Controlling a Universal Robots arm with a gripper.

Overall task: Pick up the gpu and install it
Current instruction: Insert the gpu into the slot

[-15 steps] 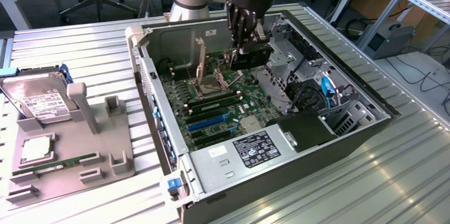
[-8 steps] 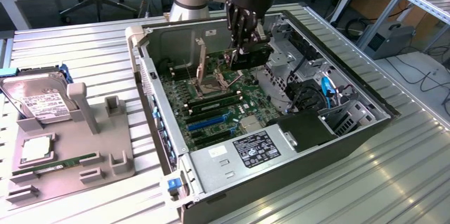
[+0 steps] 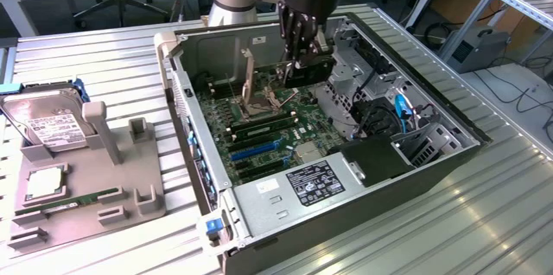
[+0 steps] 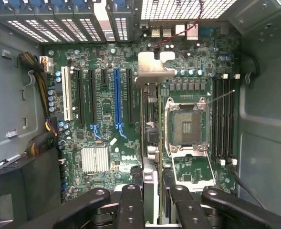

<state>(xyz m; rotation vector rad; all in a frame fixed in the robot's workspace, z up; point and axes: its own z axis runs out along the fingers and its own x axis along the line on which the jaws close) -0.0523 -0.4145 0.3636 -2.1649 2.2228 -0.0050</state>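
The gripper (image 3: 301,61) is clamped on the gpu (image 4: 150,114), holding it edge-on above the motherboard (image 4: 107,100) inside the open computer case (image 3: 432,165); silver bracket (image 4: 154,67) leading.

Legible text: "DELL" in white letters on the green motherboard (image 4: 126,157), printed just beside the silver finned heatsink (image 4: 94,159), wrist view.

Exterior view: black label with white print on the power supply (image 3: 315,183); lettering cannot be made out. White label on the hard drive (image 3: 54,129) carries print and a barcode-like block, not readable. No other markings can be read.
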